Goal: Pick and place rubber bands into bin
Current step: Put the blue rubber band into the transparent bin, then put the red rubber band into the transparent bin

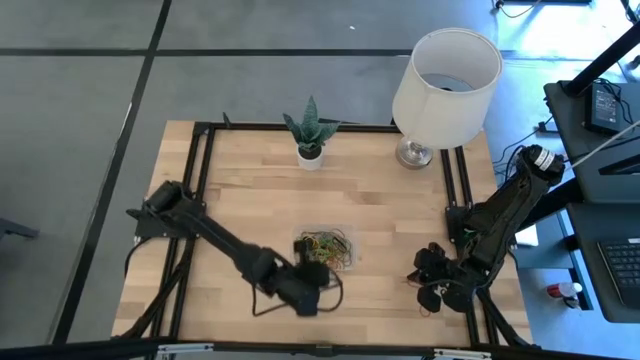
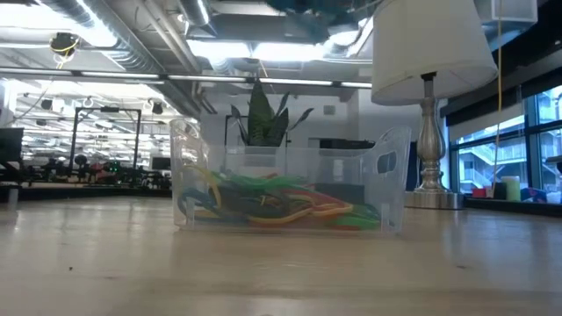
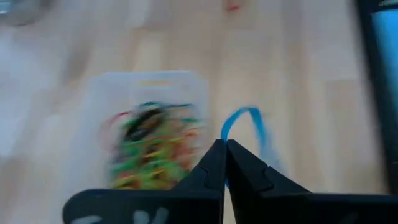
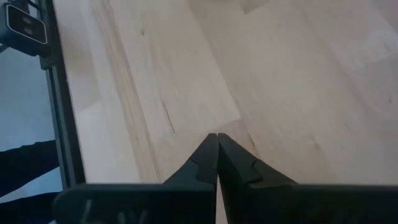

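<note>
The left gripper (image 3: 225, 149) is pinching a blue rubber band (image 3: 249, 127) between its closed fingertips, the thin loop standing out beyond the tips just beside the bin (image 3: 149, 84). In the overhead view the left gripper (image 1: 312, 272) is hovering at the near edge of the clear plastic bin (image 1: 326, 248), which is sitting at the middle of the wooden table (image 1: 250, 190).

The bin is lying just ahead of the gripper and slightly to one side, so the coming move looks to be a short carry over the bin's rim, followed by a release. In the left wrist view the bin's long axis is running away from the fingertips, which gives the band plenty of room to drop inside.

The heap of rubber bands (image 2: 281, 204) in green, red and yellow is already covering the bin's floor, as seen through its clear wall (image 2: 386, 189) from table height. One other loose band, a red one, is visible on the tabletop near the right gripper.

The left arm is by far the nearer to the bin. The right gripper (image 4: 217, 144) is waiting with its fingers pressed together, empty, over bare wood near the table's right edge, well apart from the bin. A small potted plant (image 1: 309, 135) and a table lamp (image 1: 440, 90) are standing along the far side.
</note>
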Robot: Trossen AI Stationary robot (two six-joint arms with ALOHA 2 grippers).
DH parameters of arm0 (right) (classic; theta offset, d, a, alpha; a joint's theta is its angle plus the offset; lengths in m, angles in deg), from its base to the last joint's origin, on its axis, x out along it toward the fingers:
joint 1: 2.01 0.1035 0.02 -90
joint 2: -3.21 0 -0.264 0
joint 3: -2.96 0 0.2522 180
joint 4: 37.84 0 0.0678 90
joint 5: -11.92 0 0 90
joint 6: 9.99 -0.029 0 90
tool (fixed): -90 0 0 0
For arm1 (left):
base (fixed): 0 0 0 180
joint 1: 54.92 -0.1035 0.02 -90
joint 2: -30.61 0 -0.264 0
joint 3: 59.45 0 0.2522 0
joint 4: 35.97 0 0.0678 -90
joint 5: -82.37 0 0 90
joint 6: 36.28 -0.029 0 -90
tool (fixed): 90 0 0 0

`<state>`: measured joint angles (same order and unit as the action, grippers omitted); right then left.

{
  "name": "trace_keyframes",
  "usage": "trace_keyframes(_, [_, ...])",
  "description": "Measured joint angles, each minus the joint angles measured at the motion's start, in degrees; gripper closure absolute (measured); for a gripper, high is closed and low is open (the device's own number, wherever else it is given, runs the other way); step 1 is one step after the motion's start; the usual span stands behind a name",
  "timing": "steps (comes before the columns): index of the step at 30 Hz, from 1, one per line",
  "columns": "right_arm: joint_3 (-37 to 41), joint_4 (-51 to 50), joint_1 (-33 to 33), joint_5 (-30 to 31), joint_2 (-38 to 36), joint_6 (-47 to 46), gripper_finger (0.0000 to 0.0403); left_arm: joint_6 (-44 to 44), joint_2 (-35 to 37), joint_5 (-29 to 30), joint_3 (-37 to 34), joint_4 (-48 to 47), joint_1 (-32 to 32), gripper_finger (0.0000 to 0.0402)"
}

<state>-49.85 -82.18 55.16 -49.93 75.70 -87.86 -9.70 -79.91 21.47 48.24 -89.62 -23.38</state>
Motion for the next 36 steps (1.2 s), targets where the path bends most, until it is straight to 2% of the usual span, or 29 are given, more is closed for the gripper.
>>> trace_keyframes(6, [0.0, 0.4, 0.0, 0.3, 0.0, 0.1, 0.0393, -2.5, 1.0, -1.1, 0.0, -7.5, -5.6, 0.0399])
trace_keyframes(11, [0.0, 1.7, 0.0, 2.7, 0.0, 0.0, 0.0393, -8.7, -1.3, -4.5, 0.0, -7.1, -9.7, 0.0399])
trace_keyframes(17, [0.0, 2.3, 0.0, 2.9, 0.0, 0.0, 0.0393, -11.7, -5.3, -8.7, 0.0, -6.4, -12.5, 0.0399])
trace_keyframes(21, [0.0, 3.1, 0.0, 2.9, 0.0, 0.0, 0.0393, -12.0, -8.7, -9.1, 0.0, -5.8, -13.0, 0.0396])
trace_keyframes(27, [0.0, 3.0, 0.0, 3.0, 0.0, 0.2, 0.0393, -9.3, -8.8, -6.9, 0.0, -4.7, -13.2, 0.0365])
trace_keyframes(36, [0.0, 2.8, 0.0, 3.4, 0.0, 0.4, 0.0393, -5.1, -7.3, -6.8, 0.2, -5.2, -13.1, 0.0301])
